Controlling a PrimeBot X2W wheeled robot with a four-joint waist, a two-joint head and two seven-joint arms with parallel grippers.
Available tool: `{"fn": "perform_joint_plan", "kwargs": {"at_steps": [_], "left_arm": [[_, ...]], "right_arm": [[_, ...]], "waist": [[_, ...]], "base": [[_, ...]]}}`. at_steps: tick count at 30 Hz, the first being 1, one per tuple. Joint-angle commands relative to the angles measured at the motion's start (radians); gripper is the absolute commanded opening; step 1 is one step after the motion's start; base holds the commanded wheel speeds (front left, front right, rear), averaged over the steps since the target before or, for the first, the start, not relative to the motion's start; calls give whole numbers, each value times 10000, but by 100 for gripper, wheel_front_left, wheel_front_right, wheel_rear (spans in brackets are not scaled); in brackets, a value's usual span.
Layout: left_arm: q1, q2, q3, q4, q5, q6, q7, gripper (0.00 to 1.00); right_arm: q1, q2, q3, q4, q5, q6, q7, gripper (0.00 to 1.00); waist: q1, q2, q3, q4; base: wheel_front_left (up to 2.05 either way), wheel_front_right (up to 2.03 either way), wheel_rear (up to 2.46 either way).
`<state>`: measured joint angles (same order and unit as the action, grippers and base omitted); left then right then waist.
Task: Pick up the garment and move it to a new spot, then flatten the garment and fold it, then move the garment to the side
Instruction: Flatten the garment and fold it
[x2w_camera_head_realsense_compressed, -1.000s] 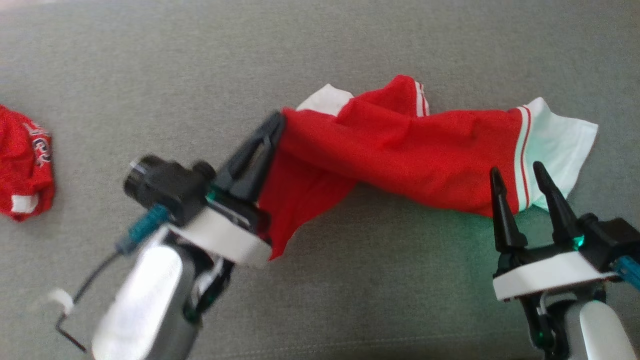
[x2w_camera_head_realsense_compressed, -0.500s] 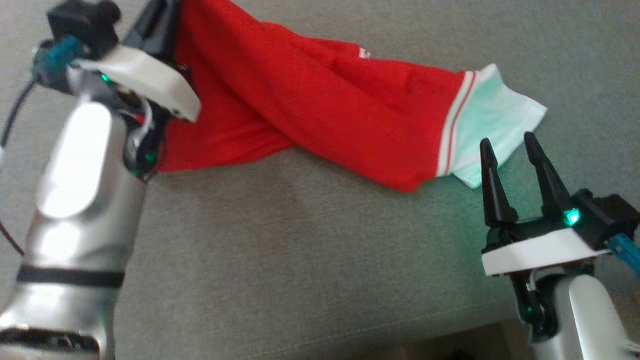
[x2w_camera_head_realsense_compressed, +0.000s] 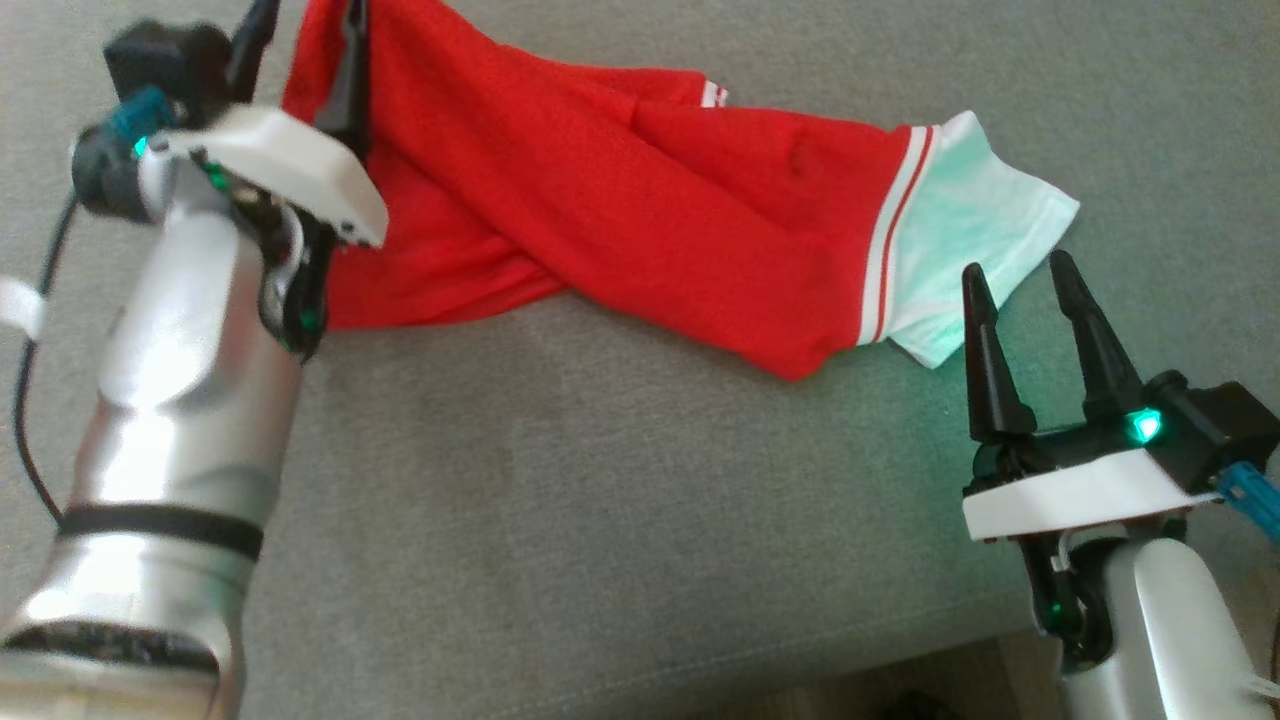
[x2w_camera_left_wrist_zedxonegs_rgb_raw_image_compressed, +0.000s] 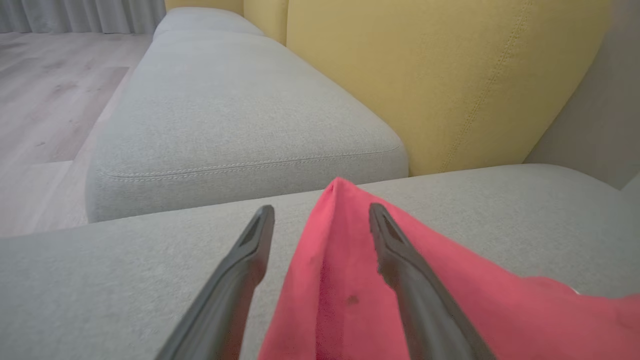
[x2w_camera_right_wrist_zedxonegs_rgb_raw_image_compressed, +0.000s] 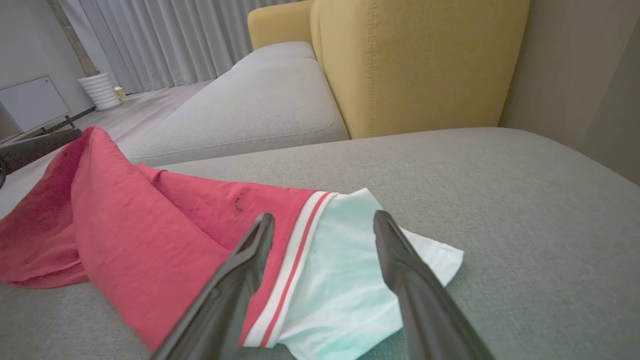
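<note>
The red garment (x2w_camera_head_realsense_compressed: 640, 220) is lying twisted and bunched across the grey sofa seat (x2w_camera_head_realsense_compressed: 600, 520), running from your left tool (x2w_camera_left_wrist_zedxonegs_rgb_raw_image_compressed: 320, 215) over to just ahead of your right tool (x2w_camera_head_realsense_compressed: 1015, 265). Its white end (x2w_camera_head_realsense_compressed: 975, 225) is resting flat directly in front of the right tool's fingertips, close by, though you cannot tell whether they are touching it. At the other end a ridge of red cloth is standing up between the left tool's fingers (x2w_camera_left_wrist_zedxonegs_rgb_raw_image_compressed: 395, 250), which are spread wide and clamping nothing; the cloth seems to be only leaning there. The right tool is also gaping fully and holding nothing.

You are probably dealing with a thin, light, limp knit that is going to sag, slide and wrinkle rather than keep any shape. A pull from one point is likely just roping it up. For flattening, you are better off pinching an edge at each end, the striped band (x2w_camera_head_realsense_compressed: 890, 240) ahead of the right tool and the red edge at the left tool, and drawing them apart.
</note>
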<state>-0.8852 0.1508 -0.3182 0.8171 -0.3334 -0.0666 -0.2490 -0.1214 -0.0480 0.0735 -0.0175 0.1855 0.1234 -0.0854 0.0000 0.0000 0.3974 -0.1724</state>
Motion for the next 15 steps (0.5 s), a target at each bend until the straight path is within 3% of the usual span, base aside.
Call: {"fn": "perform_joint_plan", "kwargs": {"at_steps": [1,10,15], "left_arm": [[195,270,203,-429,124,122,-106,100],[3554,315,718,-4701,947,1330,-125,100],[5456,499,841,-6361,1220,1554,-126,100]], "right_arm": [[-224,-24,143,-292,-68,73,-70,100],[-55,-96,-120,-475,-516,73,108,100],[171,-179,-147,-604,-701,73,355,100]], "waist": [[0,0,-193,190],[0,0,-1056,949],[0,0,-1517,1248]], "base": [[0,0,0],[0,0,0],[0,0,0]]}}
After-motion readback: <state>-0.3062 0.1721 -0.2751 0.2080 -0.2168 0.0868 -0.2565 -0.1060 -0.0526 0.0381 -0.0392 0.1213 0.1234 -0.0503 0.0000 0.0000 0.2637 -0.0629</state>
